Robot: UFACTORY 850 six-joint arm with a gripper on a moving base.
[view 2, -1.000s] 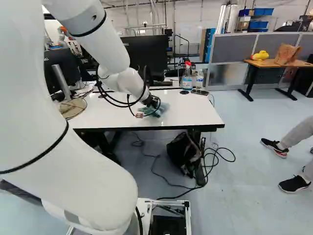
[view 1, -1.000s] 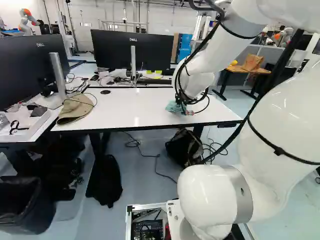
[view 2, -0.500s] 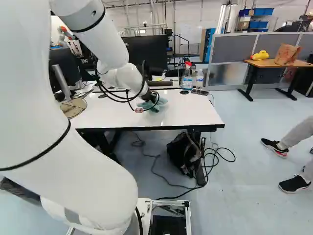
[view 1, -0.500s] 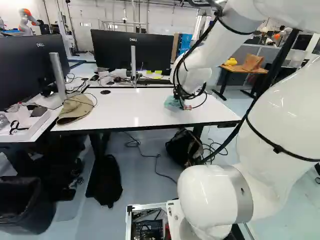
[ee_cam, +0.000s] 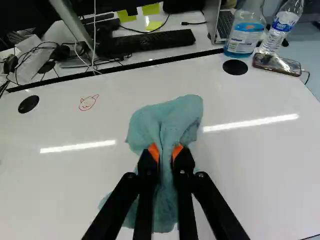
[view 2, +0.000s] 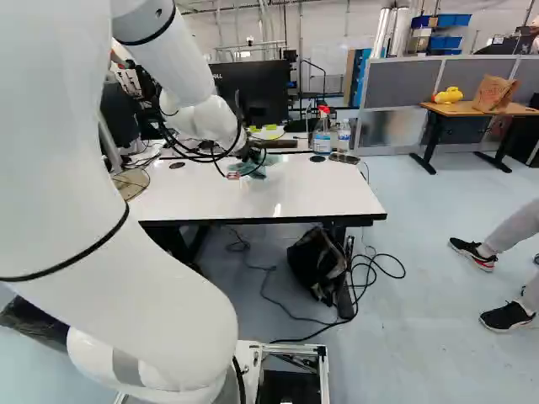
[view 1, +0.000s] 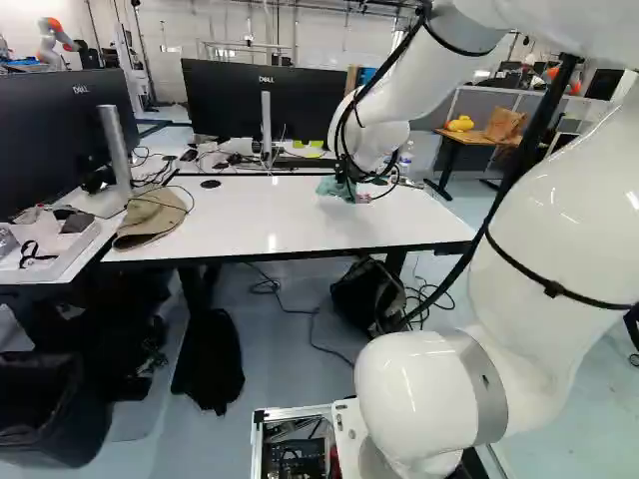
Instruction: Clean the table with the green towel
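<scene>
My gripper (view 2: 251,155) is low over the white table (view 2: 312,189), toward its far side in the right base view. In the wrist view the gripper (ee_cam: 166,152) is shut on the green towel (ee_cam: 165,122), its orange pads pinching a bunched fold from two sides. The towel spreads ahead of the fingers and beneath them, against the tabletop; part of it is hidden under the fingers. Ahead of the towel and off to one side, a small red drawing (ee_cam: 88,102) marks the white surface.
Beyond the table's far edge lie a keyboard (ee_cam: 150,42) and monitors (view 1: 262,100). A spray bottle (view 2: 322,133), a water bottle (view 2: 344,135) and a phone (ee_cam: 276,64) are at the far right corner. A cap (view 1: 152,215) lies at the left. Another robot (view 1: 55,42) stands far back.
My arm has swung away from the table's near edge, toward its far side and slightly left, carrying the towel along in the gripper. The base has stayed put.
</scene>
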